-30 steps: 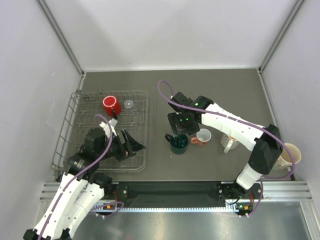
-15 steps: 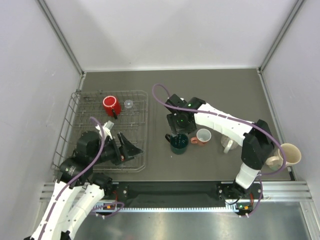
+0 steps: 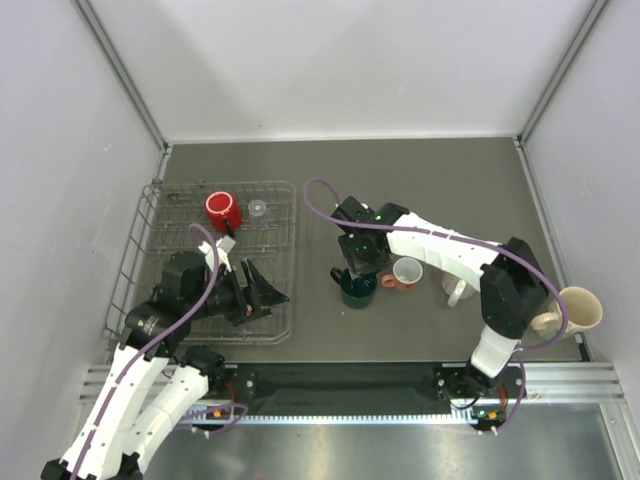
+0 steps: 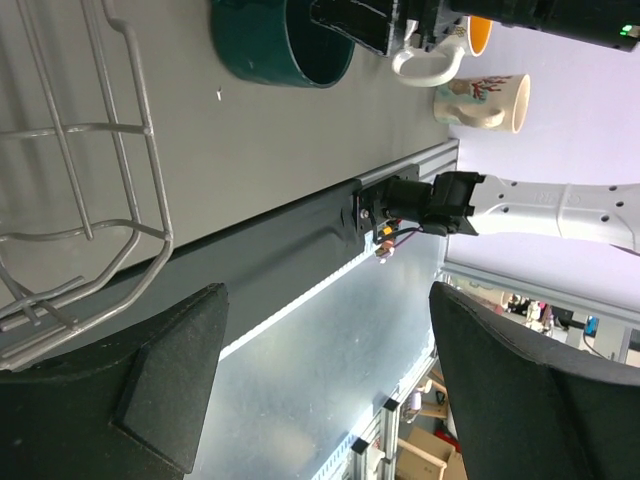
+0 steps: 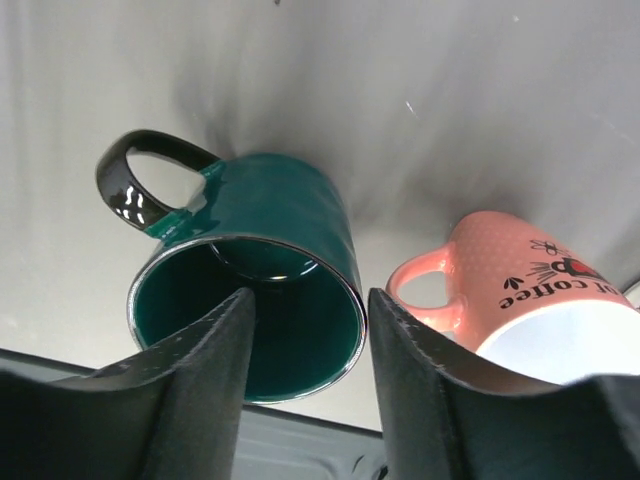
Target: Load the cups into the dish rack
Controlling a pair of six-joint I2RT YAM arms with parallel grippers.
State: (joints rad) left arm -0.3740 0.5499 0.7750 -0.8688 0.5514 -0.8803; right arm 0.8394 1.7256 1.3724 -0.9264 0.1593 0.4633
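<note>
We take this to be the grasp on the dark green mug (image 5: 290,215), the cup standing nearest the dish rack (image 3: 272,240) on its right side, upright on the bench (image 3: 450,190) with its handle (image 5: 120,195) turned toward the rack. The right end effector (image 5: 308,296) sits over the rim, roughly half open. One finger is inside the mug and the other outside the wall on the side away from the rack. The jaws straddle the wall but, as far as the wrist view shows, do not pinch it yet. A rim grip looks sensible here, since it leaves the handle free and would keep the mug upright on the way over. The pink mug (image 3: 406,272) stands just beyond, so the outer finger has only a narrow gap to work in (a nudge there is the risk we would watch). Farther from the rack are the white mug (image 3: 458,288), partly hidden by the right arm, and the tan cup (image 3: 582,308), farthest of all. Inside the rack, at its far end, the red mug (image 3: 223,210) and the clear glass (image 3: 258,208) sit near one another. The left end effector (image 4: 325,300) hangs over the rack's near right corner, spread wide and holding nothing, apparently keeping clear.
</note>
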